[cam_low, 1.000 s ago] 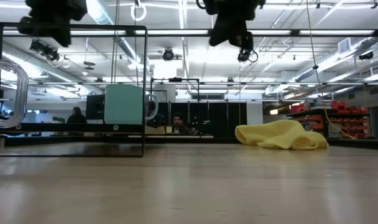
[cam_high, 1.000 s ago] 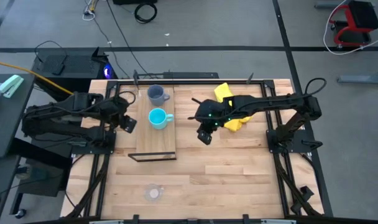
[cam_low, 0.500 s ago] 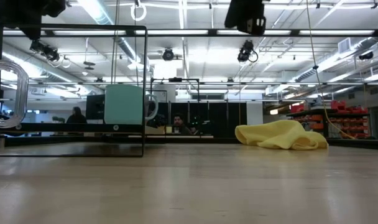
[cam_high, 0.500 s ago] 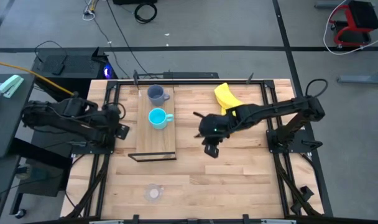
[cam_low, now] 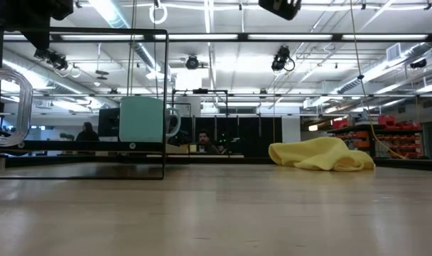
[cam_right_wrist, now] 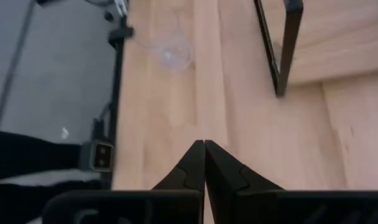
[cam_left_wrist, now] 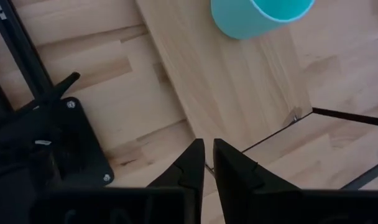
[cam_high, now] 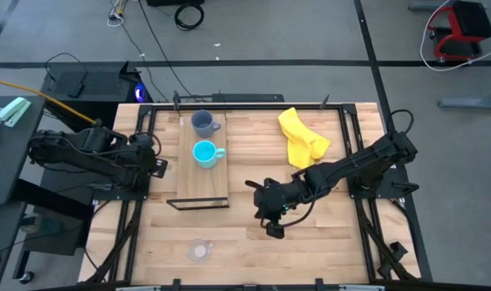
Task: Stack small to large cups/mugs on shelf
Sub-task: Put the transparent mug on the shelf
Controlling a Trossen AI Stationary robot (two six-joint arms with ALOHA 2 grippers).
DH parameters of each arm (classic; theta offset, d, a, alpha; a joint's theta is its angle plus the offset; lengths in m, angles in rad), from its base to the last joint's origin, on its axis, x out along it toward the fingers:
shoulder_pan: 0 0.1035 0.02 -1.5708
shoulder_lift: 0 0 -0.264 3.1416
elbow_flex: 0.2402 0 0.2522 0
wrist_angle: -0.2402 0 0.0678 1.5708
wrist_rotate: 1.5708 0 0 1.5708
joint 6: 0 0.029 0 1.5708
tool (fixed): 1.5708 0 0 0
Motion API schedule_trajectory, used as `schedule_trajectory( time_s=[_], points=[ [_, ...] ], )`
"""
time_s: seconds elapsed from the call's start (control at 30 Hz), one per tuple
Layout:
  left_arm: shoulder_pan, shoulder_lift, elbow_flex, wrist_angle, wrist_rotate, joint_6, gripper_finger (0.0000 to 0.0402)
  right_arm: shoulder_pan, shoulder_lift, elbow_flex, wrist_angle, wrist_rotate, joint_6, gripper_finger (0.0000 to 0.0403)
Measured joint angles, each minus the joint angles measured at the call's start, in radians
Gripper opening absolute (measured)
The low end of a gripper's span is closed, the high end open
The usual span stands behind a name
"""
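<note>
Right gripper (cam_high: pixel 274 229), fingers pressed together and holding nothing, hangs over the bare counter (cam_high: pixel 326 242) between the shelf (cam_high: pixel 203 187) and the front edge. On that shelf you have the grey-blue mug (cam_high: pixel 203 123) at the back and the turquoise mug (cam_high: pixel 205 153) just in front of it. The glass cup (cam_high: pixel 199 250) stands alone near the counter's front edge. Treat it as light, slick and fragile; pinch one wall at the rim. Your right arm is stretched high above the counter towards it; the left gripper (cam_left_wrist: pixel 207 163) waits beside the shelf, fingers nearly together.
</note>
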Motion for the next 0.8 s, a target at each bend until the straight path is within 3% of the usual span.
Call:
schedule_trajectory(
  time_s=[0.27, 0.57, 0.8],
  points=[
    [-0.097, 0.000, 0.000, 0.002, 0.086, -0.095, 0.0030, 0.034, 0.001, -0.001, -0.148, 0.057, -0.012, 0.0012],
    [-0.349, 0.004, 0.000, 0.053, 0.107, -0.340, 0.0024, 0.038, 0.001, -0.012, -0.219, 0.098, -0.012, 0.0012],
    [-0.538, 0.087, -0.001, 0.166, 0.095, -0.484, 0.0018, 0.021, 0.001, -0.012, -0.230, 0.126, -0.012, 0.0012]
  ],
)
